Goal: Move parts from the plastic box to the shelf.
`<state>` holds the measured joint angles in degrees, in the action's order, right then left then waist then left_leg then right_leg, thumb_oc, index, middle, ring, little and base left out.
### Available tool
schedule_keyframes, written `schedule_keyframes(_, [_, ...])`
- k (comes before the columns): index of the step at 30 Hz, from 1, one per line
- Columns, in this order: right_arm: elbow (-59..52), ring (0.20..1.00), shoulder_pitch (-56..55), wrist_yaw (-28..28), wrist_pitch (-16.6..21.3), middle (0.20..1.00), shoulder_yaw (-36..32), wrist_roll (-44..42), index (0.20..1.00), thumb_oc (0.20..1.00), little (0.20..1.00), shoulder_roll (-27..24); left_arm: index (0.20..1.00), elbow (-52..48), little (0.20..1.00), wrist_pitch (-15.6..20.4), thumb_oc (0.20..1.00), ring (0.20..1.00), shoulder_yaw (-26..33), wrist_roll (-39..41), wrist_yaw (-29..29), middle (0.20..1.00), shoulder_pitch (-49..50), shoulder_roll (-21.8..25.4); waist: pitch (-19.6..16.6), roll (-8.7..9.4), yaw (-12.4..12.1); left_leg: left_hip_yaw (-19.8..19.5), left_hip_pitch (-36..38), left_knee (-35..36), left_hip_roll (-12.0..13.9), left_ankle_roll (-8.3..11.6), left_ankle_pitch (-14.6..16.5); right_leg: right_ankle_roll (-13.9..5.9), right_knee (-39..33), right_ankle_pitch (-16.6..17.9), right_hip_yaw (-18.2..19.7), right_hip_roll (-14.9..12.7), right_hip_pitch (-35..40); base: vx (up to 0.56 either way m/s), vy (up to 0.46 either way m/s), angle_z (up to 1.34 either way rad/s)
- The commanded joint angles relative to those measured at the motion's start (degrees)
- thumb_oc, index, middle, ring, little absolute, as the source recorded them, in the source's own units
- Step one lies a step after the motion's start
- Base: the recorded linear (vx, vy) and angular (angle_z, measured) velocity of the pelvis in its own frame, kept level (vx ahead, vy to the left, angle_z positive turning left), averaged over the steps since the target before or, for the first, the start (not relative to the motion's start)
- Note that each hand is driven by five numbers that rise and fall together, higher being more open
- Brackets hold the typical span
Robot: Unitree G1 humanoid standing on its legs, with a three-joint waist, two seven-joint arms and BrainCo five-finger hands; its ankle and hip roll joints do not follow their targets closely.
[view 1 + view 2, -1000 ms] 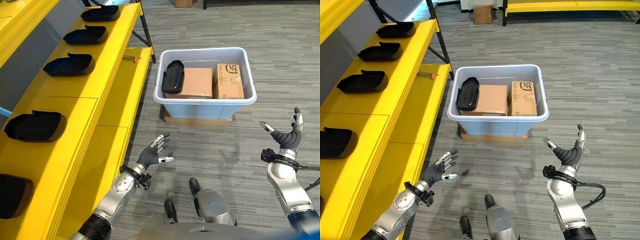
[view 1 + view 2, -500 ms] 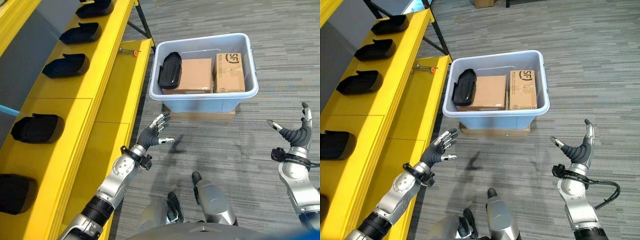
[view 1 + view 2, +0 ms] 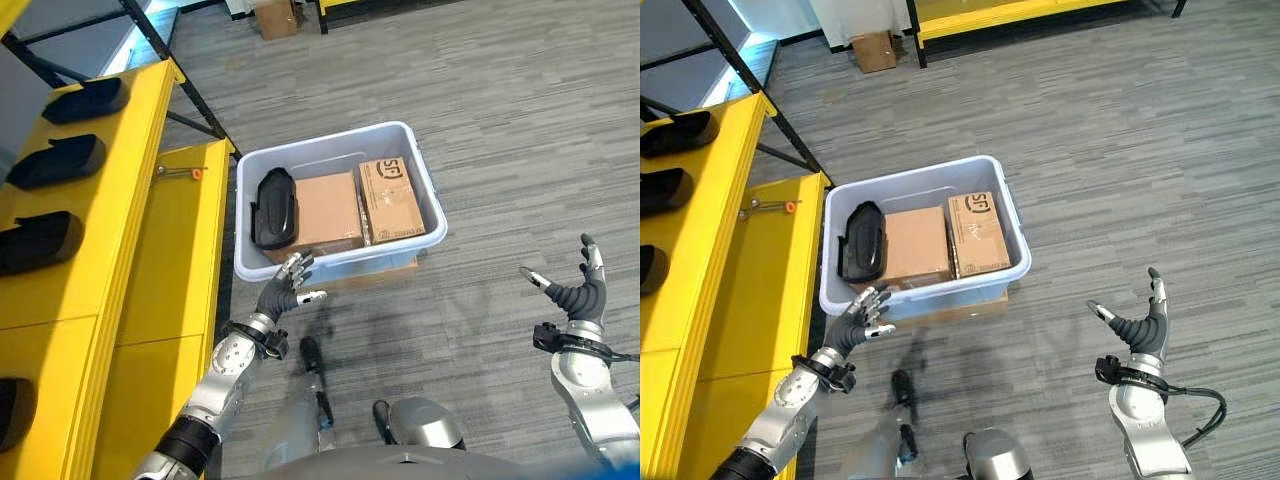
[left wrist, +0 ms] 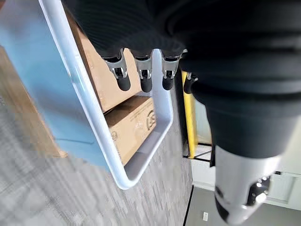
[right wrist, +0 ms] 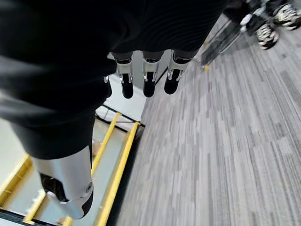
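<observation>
Where the pale plastic box [image 3: 336,165] sits on a flat cardboard piece [image 3: 400,266] on the grey carpet, a black part [image 3: 272,207] lies along its inner wall on the side nearest the yellow shelf [image 3: 110,260]. The part is an elongated shell whose long axis runs from the box's near rim toward its far rim, roughly parallel to the shelf's edge; its rounded far end points away from the robot. It leans against a plain brown carton [image 3: 328,210], and a second, printed carton [image 3: 391,199] fills the other end of the box.

The left hand [image 3: 279,296] hovers just at the box's near rim, directly below the part's near end, fingers straight and spread, holding nothing; whether a fingertip touches the rim is hard to judge from the head views. In the left wrist view its fingers [image 4: 141,78] reach over the box's rim [image 4: 87,108] with the cartons beyond. The right hand [image 3: 573,292] is raised well apart from the box, over bare carpet, with palm open, fingers splayed upward and nothing in it.

More black parts [image 3: 52,160] already rest in a row on the shelf's upper level, and a small orange-tipped tool [image 3: 180,172] lies on its lower level.
</observation>
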<state>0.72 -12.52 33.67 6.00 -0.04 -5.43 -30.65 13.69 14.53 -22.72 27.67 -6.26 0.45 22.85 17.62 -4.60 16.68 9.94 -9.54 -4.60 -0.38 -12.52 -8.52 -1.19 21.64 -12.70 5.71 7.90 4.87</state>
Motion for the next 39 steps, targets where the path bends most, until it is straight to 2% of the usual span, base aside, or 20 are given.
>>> schedule_keyframes(1, [-4.12,1.0,0.91,0.78,1.92,1.0,-1.59,0.39,1.0,1.0,1.0,-2.74,1.0,-3.98,1.0,3.5,1.0,1.0,3.22,1.27,-0.14,1.0,-2.17,0.48,-1.28,-0.53,0.34,-0.62,2.38,4.3,8.03,16.36,4.74,-1.14,-10.21,2.65,1.06,-9.55,-4.12,0.15,0.206,-0.16])
schedule_keyframes(4, [-4.79,1.0,1.02,0.73,1.43,1.0,-1.95,0.79,1.0,1.0,1.0,-2.31,1.0,-4.99,1.0,2.6,1.0,1.0,2.7,1.15,1.76,1.0,-2.68,0.45,-1.33,-0.67,0.63,0.49,4.34,3.9,5.49,14.81,7.44,-1.85,-11.51,4.53,0.81,-10.36,-5.67,0.23,0.24,0.36])
schedule_keyframes(6, [-5.77,1.0,1.95,0.19,2.05,1.0,-1.57,1.38,1.0,1.0,1.0,-1.77,1.0,-6.7,1.0,1.42,1.0,1.0,3.36,0.84,3.1,1.0,-1.83,1.05,-1.35,-0.05,-0.27,0.06,5.33,3.34,3.49,13.26,9.69,-2.62,-12.03,5.78,0.92,-11.26,-6.71,0.27,0.176,0.1])
schedule_keyframes(9, [-7.17,1.0,3.97,0.87,0.99,1.0,-0.56,0.99,1.0,1.0,1.0,-0.66,1.0,-8.49,1.0,-0.46,1.0,1.0,4.06,-0.08,2.84,1.0,-0.85,1.97,-1.72,0.77,-1.7,-0.63,5.7,2.26,2.11,11.68,11.86,-3.73,-11.2,6.31,1.03,-12.51,-7.78,0.17,0.044,0.27])
schedule_keyframes(15, [-7.37,1.0,5.18,1.18,0.23,1.0,0.29,1.38,1.0,1.0,1.0,-0.27,1.0,-9.33,1.0,-1.14,1.0,1.0,3.9,-0.25,2.7,1.0,-0.22,2.14,-1.79,0.69,-2.3,-0.85,5.96,1.96,1.74,11.27,12.48,-4.08,-10.77,6.37,0.98,-12.97,-8.3,0.08,0.024,0.29])
schedule_keyframes(16, [-7.7,1.0,5.65,0.74,-0.29,1.0,0.45,1.9,1.0,1.0,1.0,-0.12,1.0,-9.66,1.0,-1.48,1.0,1.0,3.92,0.05,3.33,1.0,0.86,2.3,-2.02,0.82,-3.08,-1.13,6.45,1.93,1.47,10.93,13.07,-4.36,-10.92,6.62,0.52,-13.3,-8.46,0.16,0.031,0.09])
schedule_keyframes(22, [-7.71,1.0,5.6,0.72,-0.29,1.0,0.47,1.9,1.0,1.0,1.0,-0.07,1.0,-9.84,1.0,-1.55,1.0,1.0,3.95,-0.02,3.41,1.0,1.12,2.39,-2.04,0.94,-3.12,-1.22,6.55,1.83,1.37,10.85,13.23,-4.42,-11.02,6.59,0.44,-13.39,-8.27,0.06,0.028,-0.09])
schedule_keyframes(23, [-8.61,1.0,5.46,-0.58,0.53,1.0,0.0,2.88,1.0,1.0,1.0,-0.61,1.0,-10.08,1.0,-1.27,1.0,1.0,4.51,0.58,3.23,1.0,2.66,2.5,-2.16,1.41,-3.95,-1.44,6.61,0.43,0.99,10.32,14.2,-4.6,-10.23,6.43,0.18,-13.87,-8.26,0.17,0.139,-0.01])
schedule_keyframes(25, [-8.69,1.0,5.3,-0.66,0.55,1.0,-0.03,2.91,1.0,1.0,1.0,-0.56,1.0,-10.21,1.0,-1.3,1.0,1.0,4.52,0.62,3.2,1.0,2.83,2.57,-2.2,1.5,-3.94,-1.44,6.48,-0.06,0.93,10.26,14.57,-4.66,-9.97,6.18,0.2,-13.96,-8.28,0.16,0.149,-0.04])
schedule_keyframes(27, [-9.3,1.0,5.45,-0.76,0.12,1.0,-0.19,3.27,1.0,1.0,1.0,-0.45,1.0,-11.01,1.0,-2.1,1.0,1.0,4.76,-0.88,2.46,1.0,3.96,2.75,-3.0,2.03,-4.67,-1.28,6.76,-1.44,0.26,9.41,15.82,-5.47,-9.12,6.16,0.15,-15.04,-7.79,0.24,0.252,0.04])
schedule_keyframes(28, [-8.4,1.0,6.39,0.1,-0.94,1.0,0.04,2.63,1.0,1.0,1.0,-0.11,1.0,-11.0,1.0,-2.37,1.0,1.0,4.8,-1.53,1.64,1.0,4.76,3.19,-3.55,2.87,-5.49,-1.17,7.62,-2.29,-0.93,7.89,17.49,-5.88,-5.0,9.1,-0.23,-16.63,-8.97,0.21,0.222,0.05])
schedule_keyframes(29, [-8.15,1.0,6.85,0.17,-1.43,1.0,0.13,1.91,1.0,1.0,1.0,-0.06,1.0,-11.3,1.0,-2.45,1.0,1.0,4.75,-1.21,1.84,1.0,5.18,3.34,-3.82,2.96,-5.94,-0.67,7.77,-2.19,-0.96,7.37,17.69,-5.81,-2.18,10.53,0.08,-16.5,-10.88,0.21,0.212,0.0])
schedule_keyframes(30, [-8.19,1.0,7.08,0.05,-1.76,1.0,0.16,1.07,1.0,1.0,1.0,-0.14,1.0,-11.56,1.0,-2.74,1.0,1.0,4.83,-1.13,2.41,1.0,5.25,3.35,-3.87,3.1,-6.11,-0.51,7.93,-2.08,-1.03,7.23,17.77,-5.75,-2.25,10.68,-0.2,-16.38,-11.48,0.07,0.051,-0.19])
schedule_keyframes(33, [-7.06,1.0,8.15,-0.66,-1.09,1.0,0.79,1.25,1.0,1.0,1.0,-0.2,1.0,-10.98,1.0,-2.48,1.0,1.0,4.75,-0.73,3.27,1.0,4.61,3.18,-3.44,3.58,-5.92,0.02,8.57,-0.98,-1.15,7.21,17.62,-6.3,-7.16,11.1,-0.67,-15.01,-12.88,0.0,-0.037,-0.45])
schedule_keyframes(35, [-6.75,1.0,8.89,-0.49,-0.79,1.0,1.09,1.2,1.0,1.0,1.0,-0.11,1.0,-10.56,1.0,-1.92,1.0,1.0,5.02,-0.96,3.06,1.0,4.04,3.06,-2.75,4.24,-5.61,0.15,9.59,0.68,-1.6,7.14,17.61,-7.45,-12.92,13.27,-0.65,-14.07,-14.01,-0.03,-0.111,-0.22])
schedule_keyframes(36, [-6.83,1.0,8.93,-0.55,-1.02,1.0,1.14,0.63,1.0,1.0,1.0,0.0,1.0,-10.39,1.0,-1.62,1.0,1.0,4.9,-1.41,3.15,1.0,3.97,2.87,-2.4,4.56,-5.38,0.0,10.1,1.17,-1.55,7.26,17.58,-7.85,-13.87,14.88,-0.28,-13.39,-15.09,-0.03,-0.135,-0.09])
schedule_keyframes(39, [-7.36,1.0,7.7,-0.8,-1.21,1.0,0.48,-0.41,1.0,1.0,1.0,0.09,1.0,-10.4,1.0,-1.71,1.0,1.0,4.16,-2.67,3.28,1.0,3.64,2.4,-2.24,4.78,-4.62,-0.61,11.21,3.37,-1.38,7.54,16.72,-7.64,-15.42,15.14,0.92,-11.52,-15.1,-0.05,-0.158,0.01])
